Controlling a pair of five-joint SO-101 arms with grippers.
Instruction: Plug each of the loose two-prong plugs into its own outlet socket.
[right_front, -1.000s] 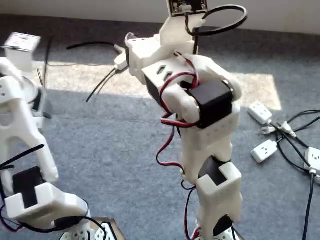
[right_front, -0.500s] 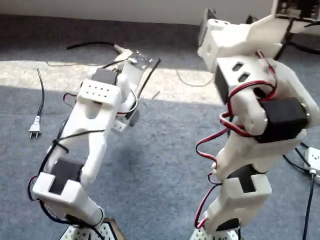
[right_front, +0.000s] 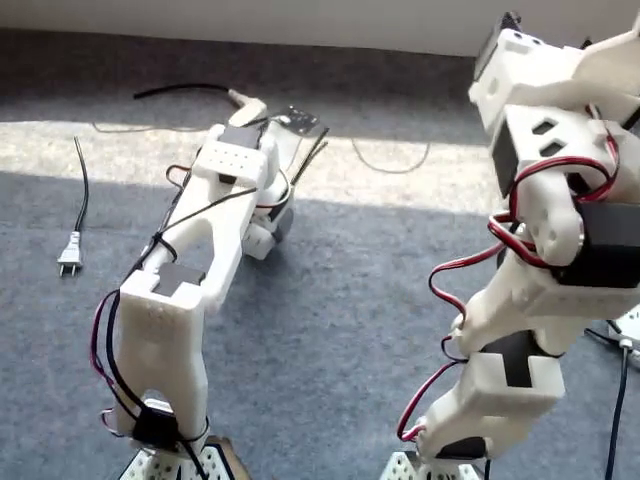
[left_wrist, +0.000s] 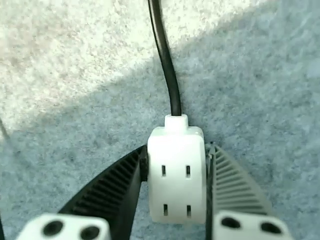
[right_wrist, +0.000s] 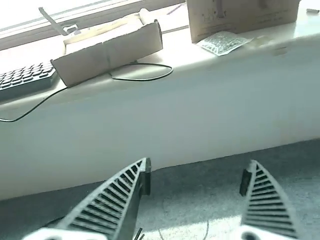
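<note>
Clamping a white outlet socket (left_wrist: 176, 170) by its sides, the left gripper (left_wrist: 176, 149) has the black cord (left_wrist: 167, 70) leading straight ahead, while the right gripper (right_wrist: 195, 175) gapes wide.

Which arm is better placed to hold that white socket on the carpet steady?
Left. Its gripper is down at the carpet, with fingers against both sides of the socket. The right gripper is raised, open, and faces the wall.

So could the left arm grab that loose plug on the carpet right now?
Probably not yet: its gripper is closed on a white socket. Nothing else seems to block the plug.
</note>
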